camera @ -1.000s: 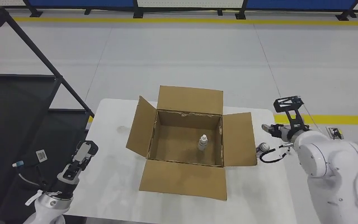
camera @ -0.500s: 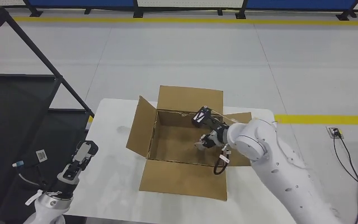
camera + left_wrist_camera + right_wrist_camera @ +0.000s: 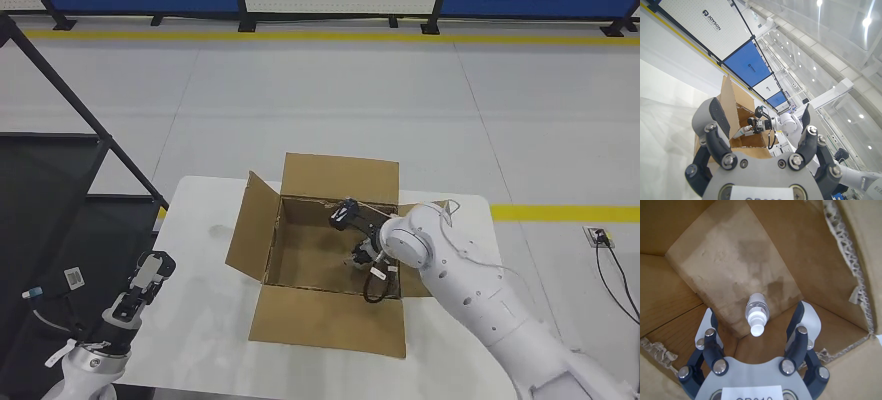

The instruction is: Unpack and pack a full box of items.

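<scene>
Bright, even light is cast from ceiling lamps (image 3: 866,21) high above the box (image 3: 330,320), and glare is seen around them. The box's inside is kept dimmer than the white tabletop (image 3: 200,300) around it. Straight lines beyond the box are bowed in the left wrist view.

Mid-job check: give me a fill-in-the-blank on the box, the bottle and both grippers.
The white bottle stands ___ inside the cardboard box.
The right gripper, over the bottle, is ___.
The left gripper, open, is ___ the box.
Missing words: upright; open; outside.
</scene>
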